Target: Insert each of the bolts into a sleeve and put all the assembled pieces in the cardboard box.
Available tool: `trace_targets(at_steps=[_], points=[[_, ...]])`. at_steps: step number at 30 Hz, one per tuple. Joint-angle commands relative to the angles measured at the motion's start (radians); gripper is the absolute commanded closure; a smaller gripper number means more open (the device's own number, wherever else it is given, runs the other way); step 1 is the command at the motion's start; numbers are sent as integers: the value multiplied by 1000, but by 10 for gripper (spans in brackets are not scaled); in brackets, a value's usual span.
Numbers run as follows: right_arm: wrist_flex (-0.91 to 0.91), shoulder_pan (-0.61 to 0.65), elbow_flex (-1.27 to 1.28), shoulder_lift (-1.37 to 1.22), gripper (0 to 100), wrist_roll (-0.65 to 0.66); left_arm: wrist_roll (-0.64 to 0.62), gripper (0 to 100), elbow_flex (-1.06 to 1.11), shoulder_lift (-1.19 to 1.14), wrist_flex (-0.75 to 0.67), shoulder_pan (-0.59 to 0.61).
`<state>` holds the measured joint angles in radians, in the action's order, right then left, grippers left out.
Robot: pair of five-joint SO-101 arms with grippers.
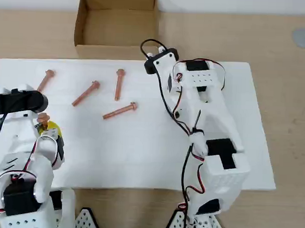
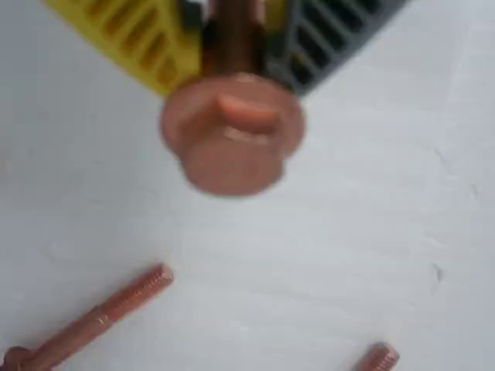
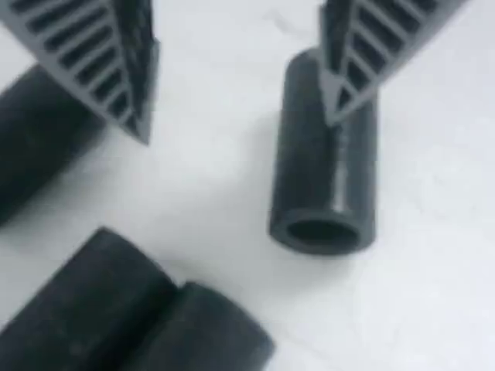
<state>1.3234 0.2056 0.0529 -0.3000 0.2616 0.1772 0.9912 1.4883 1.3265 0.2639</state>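
Left jaws clamped on a copper bolt (image 2: 232,139), head toward the wrist camera, above the white sheet (image 1: 141,153). Right jaws apart over black sleeves (image 3: 325,162) lying flat. Four loose bolts (image 1: 118,84) lie on the sheet. Cardboard box (image 1: 118,28) sits past its far edge.

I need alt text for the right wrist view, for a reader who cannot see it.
The right gripper hangs open over a white sheet, with one finger over a lying black sleeve whose open end faces the camera. Three other sleeves lie nearby.
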Motion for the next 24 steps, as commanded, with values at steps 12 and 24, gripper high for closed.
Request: trace_targets(at_steps=[12, 24], points=[[-2, 111, -33, 2, 810, -43, -9, 993, 14, 8, -23, -17], [-38, 108, -1, -62, 810, -41, -9, 993, 25, 13, -21, -17]])
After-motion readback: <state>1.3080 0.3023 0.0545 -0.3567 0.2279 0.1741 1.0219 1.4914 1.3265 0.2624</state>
